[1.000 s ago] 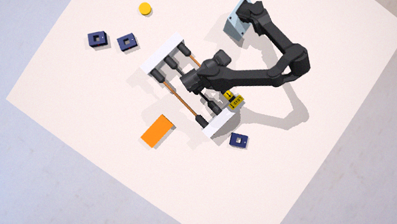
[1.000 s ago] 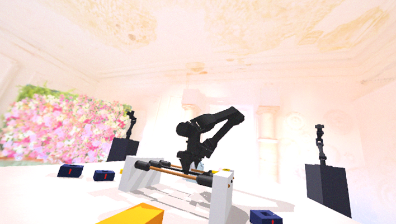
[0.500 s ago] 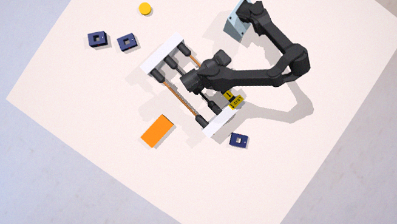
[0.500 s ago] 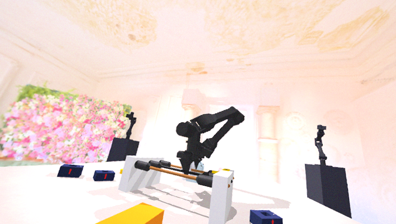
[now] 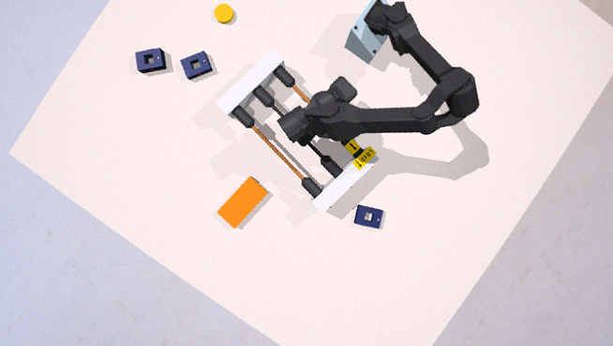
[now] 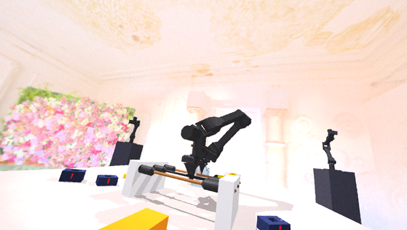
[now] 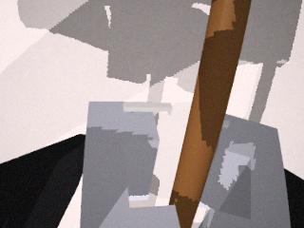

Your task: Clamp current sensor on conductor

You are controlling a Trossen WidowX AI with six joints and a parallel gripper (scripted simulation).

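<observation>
The gripper (image 6: 191, 174) (image 7: 178, 182) points down at the LOAD conductor and is shut on the open grey current sensor (image 7: 119, 161). Its black fingers show at both lower sides in the wrist view. The sensor's two halves stand apart. The copper LOAD conductor (image 5: 301, 93) (image 6: 180, 170) (image 7: 209, 95) runs through the gap between them in that view. How deep it sits in the sensor cannot be told. The sensor's arrow is not visible. The yellow LOAD marker (image 5: 364, 157) sits at the near end of this conductor, beside a yellow arrow tag (image 5: 351, 147). The arm hides the gripper in the top view.
A black conductor (image 5: 314, 148) and another copper one (image 5: 277, 153) run parallel between white end blocks (image 5: 251, 82) (image 5: 341, 187). An orange block (image 5: 242, 201) (image 6: 131, 228), dark blue closed sensors (image 5: 150, 60) (image 5: 196, 65) (image 5: 368, 216) and a yellow disc (image 5: 223, 13) stand around the rack.
</observation>
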